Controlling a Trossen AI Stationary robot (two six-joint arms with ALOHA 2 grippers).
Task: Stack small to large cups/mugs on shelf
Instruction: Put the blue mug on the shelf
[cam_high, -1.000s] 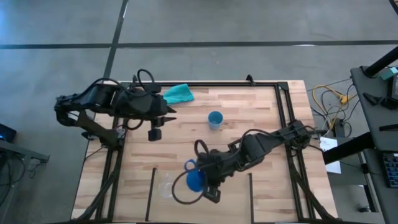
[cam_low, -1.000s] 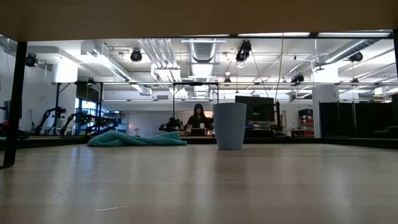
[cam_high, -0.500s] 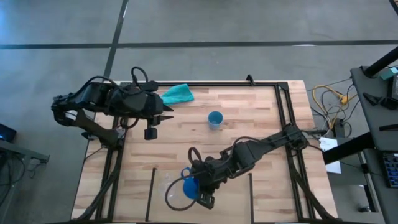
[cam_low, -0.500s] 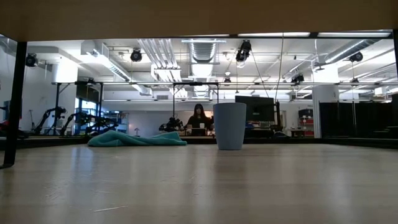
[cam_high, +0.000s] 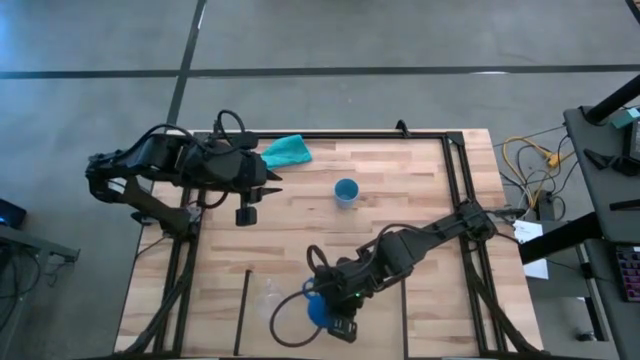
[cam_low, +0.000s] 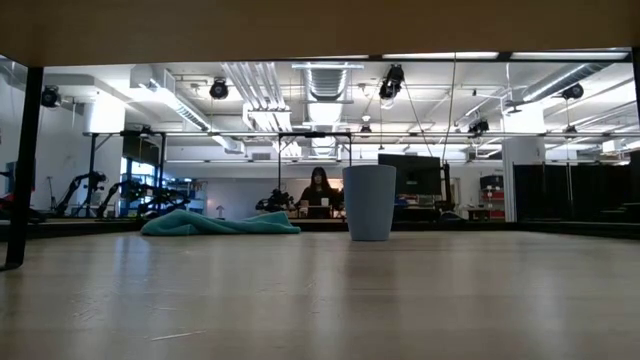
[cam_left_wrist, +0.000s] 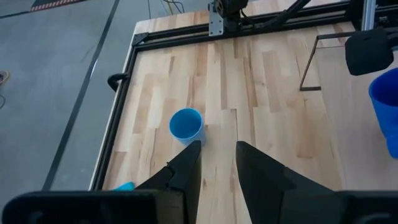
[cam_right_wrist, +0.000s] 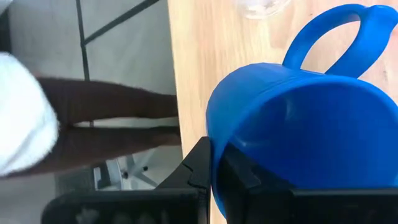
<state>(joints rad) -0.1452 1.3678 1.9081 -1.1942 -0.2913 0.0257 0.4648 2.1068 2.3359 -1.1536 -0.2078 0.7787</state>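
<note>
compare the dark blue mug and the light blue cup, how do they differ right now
The dark blue mug has a loop handle; the light blue cup has none. The mug is gripped by its rim in the right gripper at the table's near edge; the cup stands free mid-table. The mug's blue is deeper. Both are open-topped and empty.

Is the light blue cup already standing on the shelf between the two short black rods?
No. In the high view the light blue cup stands alone mid-table, well away from the shelf at the near edge.

Open planks around the lone light blue cup (cam_high: 346, 191), teal cloth (cam_high: 285, 151) at the far edge.
</note>
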